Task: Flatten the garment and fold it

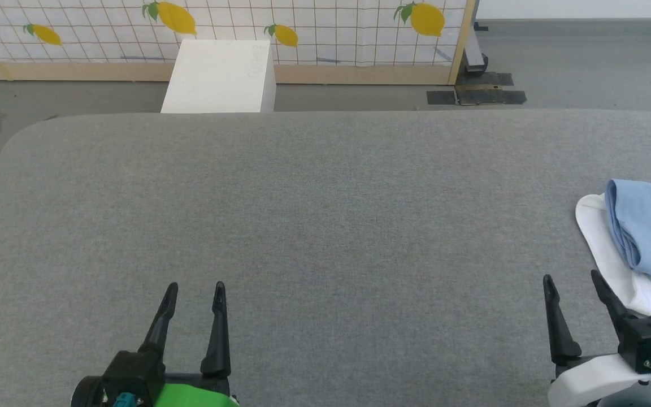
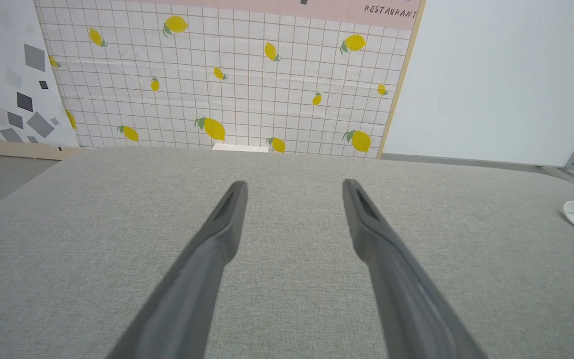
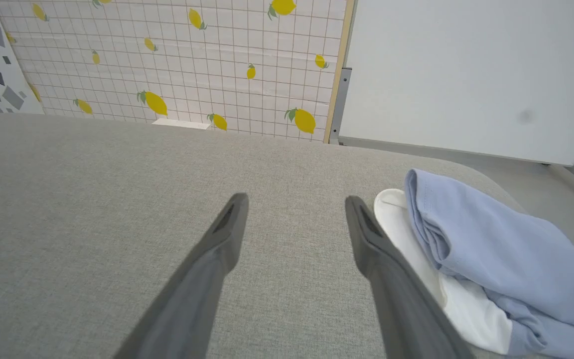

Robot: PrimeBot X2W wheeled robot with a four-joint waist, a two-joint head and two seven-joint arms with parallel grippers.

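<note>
While both pairs of jaws stand open and empty over the grey counter point(image 1: 325, 198), the garment point(image 1: 650, 237) lies bunched at its right edge, just beside the right pair. A shallow pinch may catch several layers or drag it off. Its far side is cut off, and its logo and button are hidden.

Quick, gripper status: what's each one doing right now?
Left gripper: open, holding nothing.
Right gripper: open, holding nothing, right beside the shirt.
</note>
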